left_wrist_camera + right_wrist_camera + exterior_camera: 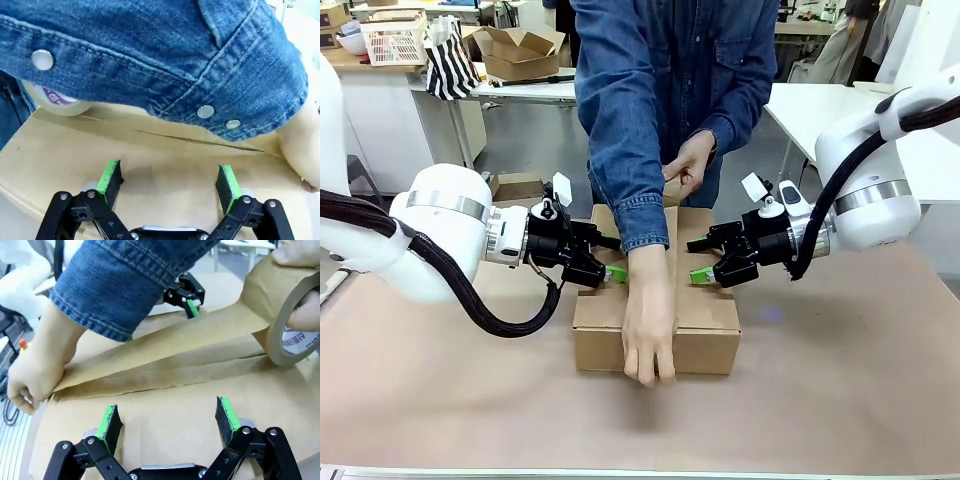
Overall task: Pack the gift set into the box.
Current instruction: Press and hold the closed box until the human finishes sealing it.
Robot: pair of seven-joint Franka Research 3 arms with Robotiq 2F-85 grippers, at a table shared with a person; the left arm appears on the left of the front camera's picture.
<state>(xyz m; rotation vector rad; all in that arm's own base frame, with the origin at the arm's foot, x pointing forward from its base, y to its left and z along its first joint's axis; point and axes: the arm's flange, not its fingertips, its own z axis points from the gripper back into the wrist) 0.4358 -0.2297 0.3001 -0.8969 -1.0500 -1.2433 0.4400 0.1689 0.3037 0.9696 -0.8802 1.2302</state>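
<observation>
Brown paper covers the shared table (440, 400) of a busy workshop, where a person in a denim shirt leans over the box (705, 335) and runs a strip of brown tape (165, 347) along the seam where its top flaps meet. One of the person's hands (649, 335) pins the tape end over the box's near edge, midway between the two robot tools, while the other hand (688, 165) draws the tape roll (292, 325) back past the far edge. The left gripper (616, 272) sits with its jaws spread wide and nothing between them, its green pads (111, 177) set against the left flap, just beside the person's sleeve (150, 55). The right gripper (702, 274) mirrors it from the other side, equally wide and equally empty, pads (110, 421) resting on or just above the right flap with the seam directly ahead of them. Both tools appear to be steadying the flaps rather than gripping anything. The gift set cannot be seen; with the flaps down it is presumably already inside, so the packing itself looks finished. What seems left is the sealing: the tape is laid only partway, still joined to its roll, and has yet to be pressed flat and cut.
</observation>
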